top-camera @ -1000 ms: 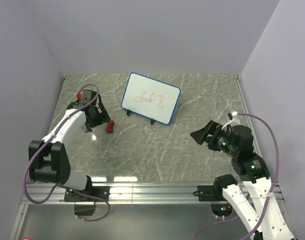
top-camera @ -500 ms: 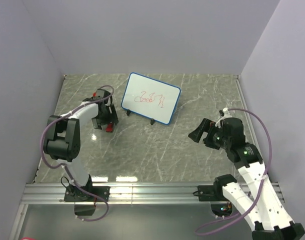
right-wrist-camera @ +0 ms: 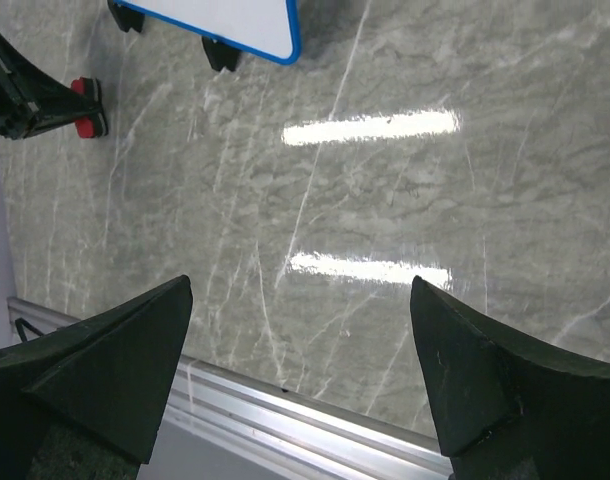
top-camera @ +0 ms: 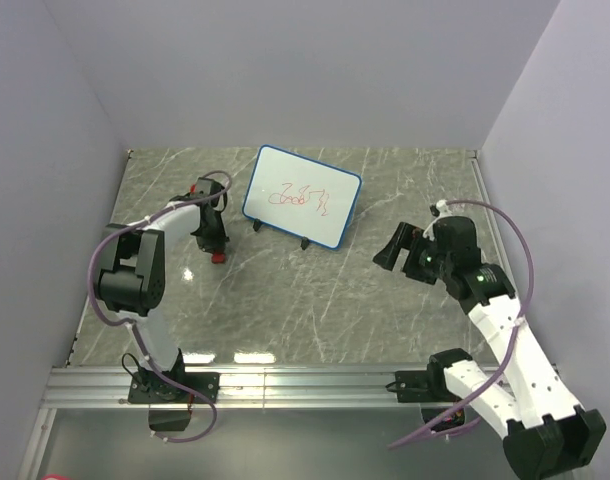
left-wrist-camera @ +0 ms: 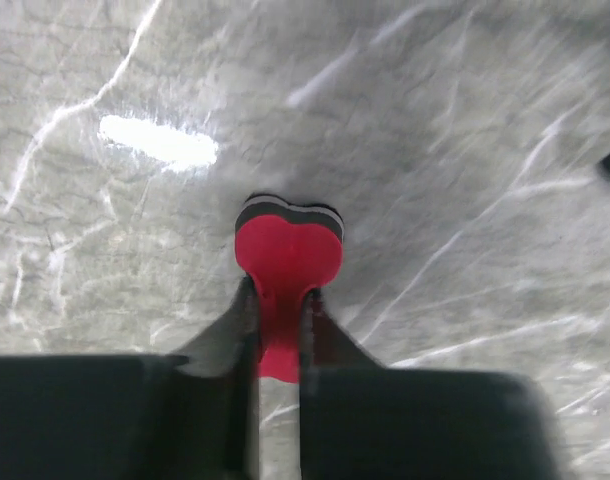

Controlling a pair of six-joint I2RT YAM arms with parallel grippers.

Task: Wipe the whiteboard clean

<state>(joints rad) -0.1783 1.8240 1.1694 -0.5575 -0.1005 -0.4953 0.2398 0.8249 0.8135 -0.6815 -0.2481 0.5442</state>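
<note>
The whiteboard (top-camera: 301, 195) stands tilted on small black feet at the back centre, with red scribbles on its face; its lower corner (right-wrist-camera: 225, 15) shows in the right wrist view. A small red-black block (top-camera: 217, 256) lies on the marble to its left. My left gripper (top-camera: 215, 246) is shut on this block, and in the left wrist view the block's red body (left-wrist-camera: 288, 255) is squeezed between the fingers of the left gripper (left-wrist-camera: 280, 305). My right gripper (top-camera: 390, 255) hangs open right of the board, nothing between its fingers (right-wrist-camera: 125, 350).
An aluminium rail (top-camera: 305, 380) runs along the near table edge, also seen as the rail (right-wrist-camera: 285, 420) under the right gripper. Lilac walls close in the left, back and right sides. The left gripper (right-wrist-camera: 25, 95) and block (right-wrist-camera: 88, 120) show far left in the right wrist view.
The left gripper has closed on the red-black block after reaching it from the left. The right arm has swung a little down and toward the board, jaws still wide.
</note>
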